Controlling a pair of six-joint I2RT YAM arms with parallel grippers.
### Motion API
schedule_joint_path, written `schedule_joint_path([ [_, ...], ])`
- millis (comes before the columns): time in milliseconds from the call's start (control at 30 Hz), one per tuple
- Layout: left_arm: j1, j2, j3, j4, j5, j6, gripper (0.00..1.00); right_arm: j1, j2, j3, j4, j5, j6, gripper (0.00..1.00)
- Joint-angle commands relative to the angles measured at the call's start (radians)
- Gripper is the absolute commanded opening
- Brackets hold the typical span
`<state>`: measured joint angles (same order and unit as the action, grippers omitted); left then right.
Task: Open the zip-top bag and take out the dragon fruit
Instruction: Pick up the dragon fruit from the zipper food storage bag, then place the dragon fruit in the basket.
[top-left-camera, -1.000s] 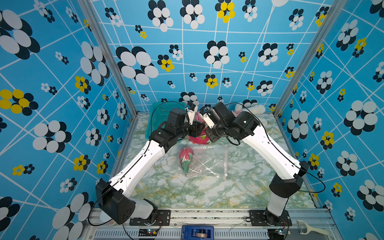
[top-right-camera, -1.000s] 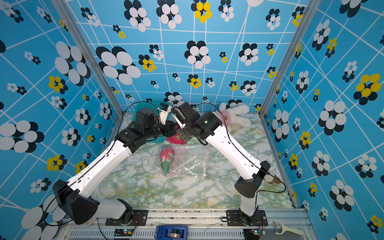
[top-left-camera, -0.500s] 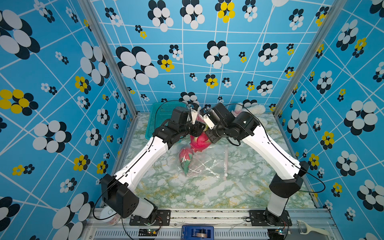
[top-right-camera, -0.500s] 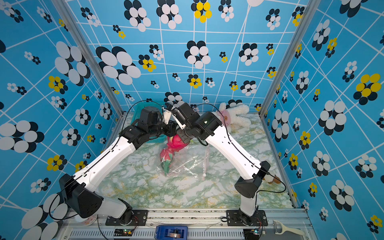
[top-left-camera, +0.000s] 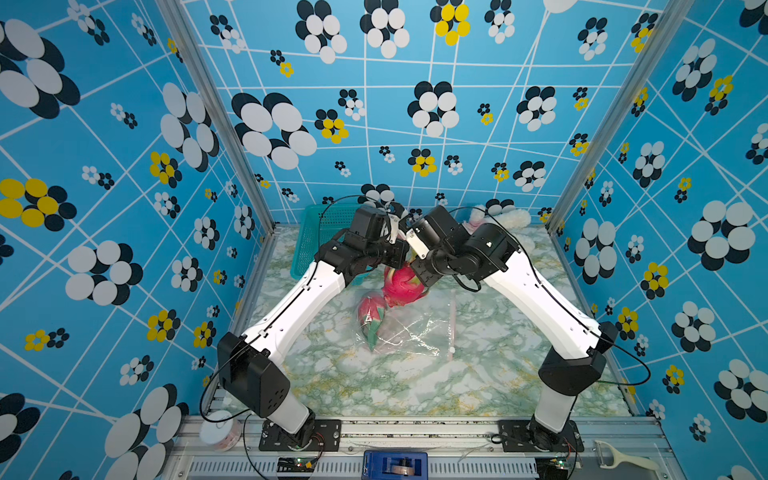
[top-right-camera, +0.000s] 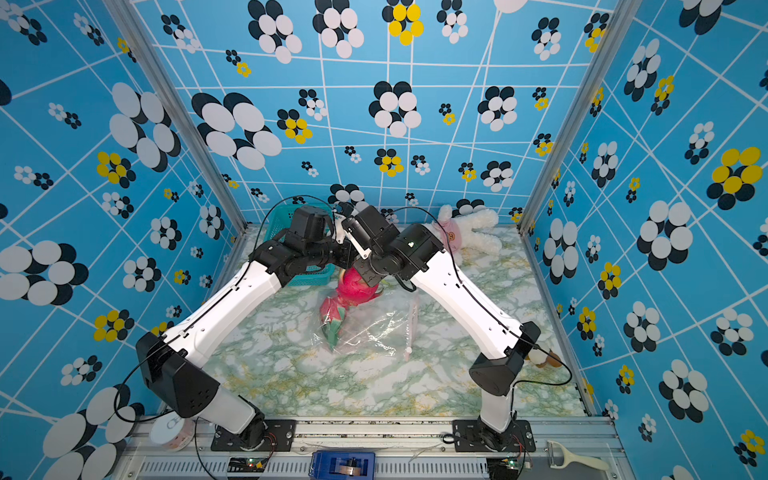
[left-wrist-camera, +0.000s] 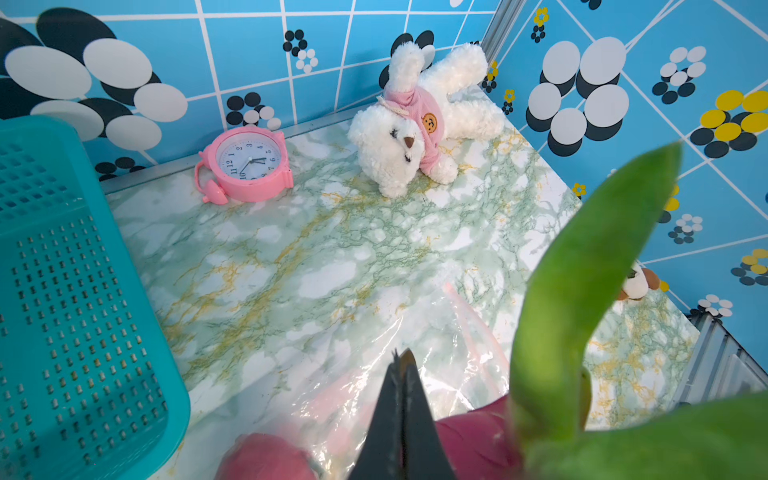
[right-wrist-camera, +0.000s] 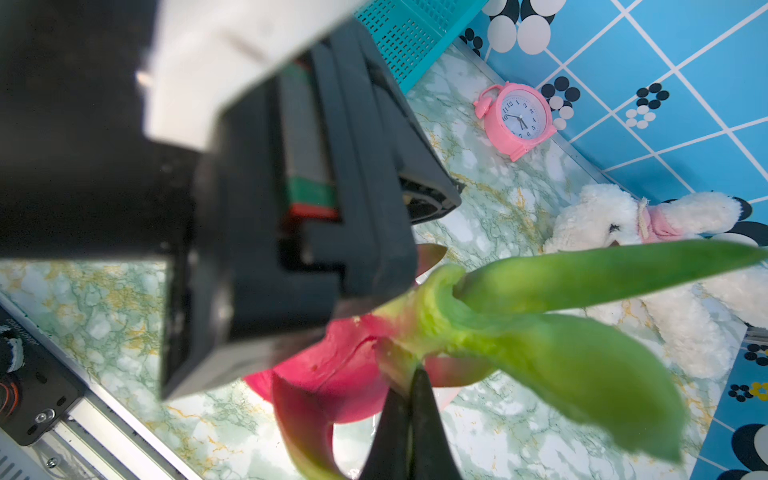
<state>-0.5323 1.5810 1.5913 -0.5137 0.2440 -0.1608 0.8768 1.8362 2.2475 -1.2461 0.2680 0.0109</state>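
Walls (top-left-camera: 415, 104): blue sheeting on three sides, crossed by white lines and dotted with black-and-white and yellow flower prints, with aluminium posts in the far corners.
Tabletop (top-left-camera: 374, 386): glossy marble print, pale green and white with yellow veins; a metal rail runs along the near edge.
Arms: left arm (top-left-camera: 299, 307) and right arm (top-left-camera: 536, 291), white with black joints, wrists close together over the far half of the table.
Basket (left-wrist-camera: 83, 291): teal mesh plastic, in the far left corner.
Zip-top bag (top-left-camera: 415, 332): clear, crinkled and shiny, lying flat mid-table just below the wrists; pale pink zip strip (top-left-camera: 452, 324) along the side toward the right arm.
Plush bear (left-wrist-camera: 415, 124): white with a pink jumper, lying in the far right corner.
Raised dragon fruit (top-left-camera: 401, 286): magenta skin, long green scales, hanging over the bag's far edge — no plastic over it in the right wrist view.
Second dragon fruit (top-left-camera: 370, 318): inside the bag, on the left arm's side.
Alarm clock (left-wrist-camera: 245, 164): pink, against the back wall between basket and bear.
Right gripper (right-wrist-camera: 415, 376): clenched on the raised dragon fruit at the base of its green scales.
Left gripper (left-wrist-camera: 401, 365): jaws pressed together above the bag — whether they pinch anything cannot be told.
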Motion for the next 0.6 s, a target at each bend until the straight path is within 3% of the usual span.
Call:
schedule_joint_path([
  [0,0.003,0.01,0.041,-0.057,-0.003,-0.02,0.0,0.009,-0.033,-0.026,0.016,0.041,-0.005,0.02],
  [100,0.004,0.014,0.065,-0.08,-0.026,-0.02,0.0,0.005,-0.037,-0.057,0.037,0.05,0.002,0.17],
  [167,0.003,0.022,0.088,-0.102,-0.053,-0.012,0.0,-0.001,-0.04,-0.079,0.056,0.05,0.012,0.35],
  [300,0.013,0.036,0.132,-0.131,-0.142,0.027,0.0,-0.007,-0.043,-0.076,0.073,0.059,0.021,0.58],
  [433,0.04,0.065,0.189,-0.152,-0.257,0.091,0.0,-0.016,-0.061,-0.077,0.07,0.066,0.029,0.62],
  [567,0.124,0.11,0.23,-0.137,-0.324,0.124,0.0,-0.025,-0.095,-0.126,0.068,0.067,0.05,0.63],
])
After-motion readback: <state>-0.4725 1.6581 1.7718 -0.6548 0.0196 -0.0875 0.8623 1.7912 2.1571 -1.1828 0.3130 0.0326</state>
